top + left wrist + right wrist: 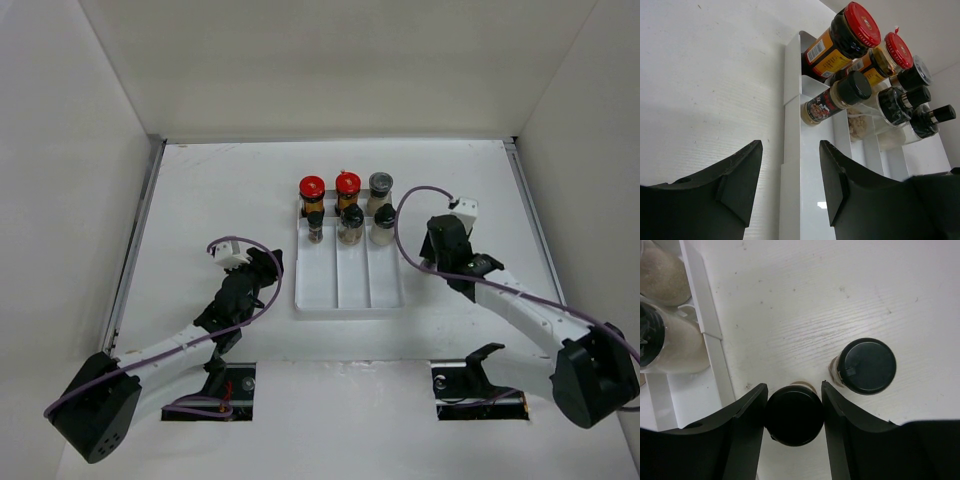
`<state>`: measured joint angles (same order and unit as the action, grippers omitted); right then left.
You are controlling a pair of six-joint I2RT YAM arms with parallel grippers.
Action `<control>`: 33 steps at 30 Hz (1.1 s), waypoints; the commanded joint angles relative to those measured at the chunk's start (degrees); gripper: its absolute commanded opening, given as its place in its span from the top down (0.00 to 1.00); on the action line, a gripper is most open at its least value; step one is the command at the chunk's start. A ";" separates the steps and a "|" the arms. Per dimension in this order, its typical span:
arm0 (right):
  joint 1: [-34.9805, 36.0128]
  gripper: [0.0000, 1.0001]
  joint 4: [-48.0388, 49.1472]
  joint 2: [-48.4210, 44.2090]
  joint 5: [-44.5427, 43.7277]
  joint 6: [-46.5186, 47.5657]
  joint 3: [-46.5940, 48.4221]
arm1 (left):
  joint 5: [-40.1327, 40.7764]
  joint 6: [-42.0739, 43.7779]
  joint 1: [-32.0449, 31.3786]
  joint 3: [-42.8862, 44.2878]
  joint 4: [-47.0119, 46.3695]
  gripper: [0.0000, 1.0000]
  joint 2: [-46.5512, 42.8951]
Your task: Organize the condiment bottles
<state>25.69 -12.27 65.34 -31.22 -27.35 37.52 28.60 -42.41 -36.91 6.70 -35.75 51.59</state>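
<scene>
The white tray [352, 285] holds two red-capped bottles [312, 187] [347, 183] and a grey-capped bottle [380, 183] at its far end, with three black-capped shakers [351, 222] in front of them. My right gripper [792, 405], right of the tray [710, 325], is shut on the cap of a black-capped shaker [793, 415] standing on the table. A second shaker [865, 365] stands just beside it. Both are hidden under the right gripper [440, 250] in the top view. My left gripper [790, 185] is open and empty, raised beside the tray's left wall [792, 125].
White walls enclose the table on three sides. The near two-thirds of all three tray channels hold nothing. In the left wrist view the red-capped bottles [850, 35] and a labelled shaker [835, 97] stand ahead of the fingers.
</scene>
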 commanded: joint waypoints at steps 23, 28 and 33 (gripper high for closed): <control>23.66 0.55 8.58 21.13 -1.39 3.10 25.32 | -0.39 -0.30 0.48 -0.37 -3.10 0.53 -1.32; 23.66 0.54 9.81 25.27 -0.68 2.57 24.80 | -0.39 -0.30 0.48 -0.46 -3.01 0.53 -1.58; 23.66 0.49 10.25 27.64 0.46 1.52 23.57 | -0.39 -0.21 0.30 -0.28 -3.01 0.53 -1.49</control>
<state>48.90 -6.13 92.68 -31.42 -25.15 59.94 28.42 -42.41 -36.75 6.70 -35.81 51.00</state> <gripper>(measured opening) 0.523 0.473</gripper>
